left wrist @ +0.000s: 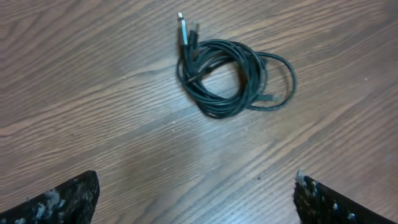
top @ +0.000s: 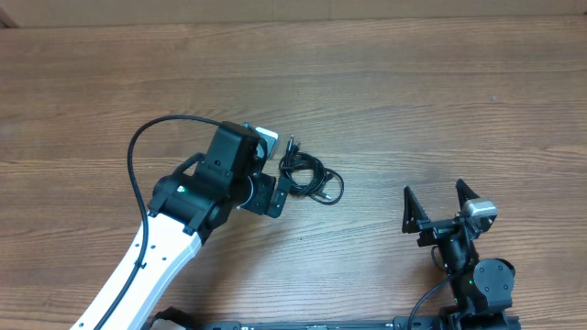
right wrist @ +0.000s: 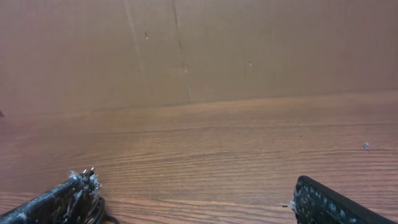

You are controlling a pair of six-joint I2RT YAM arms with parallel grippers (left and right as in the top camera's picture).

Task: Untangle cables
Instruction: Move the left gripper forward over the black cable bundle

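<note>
Left wrist view: the cables point(left wrist: 233, 78) are seen knotted in one coil on the table point(left wrist: 87, 93), just ahead of the left claw point(left wrist: 196, 182), which is spread wide and empty. The approach is judged in hand; next, an outer loop must be pinched. The right claw point(top: 434, 197), also spread, is parked well apart.

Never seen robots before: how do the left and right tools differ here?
The left tool hangs close by the tangled cables; the right tool sits well away. The left arm reaches over the table; the right arm is folded near its edge. Both open and empty.
</note>
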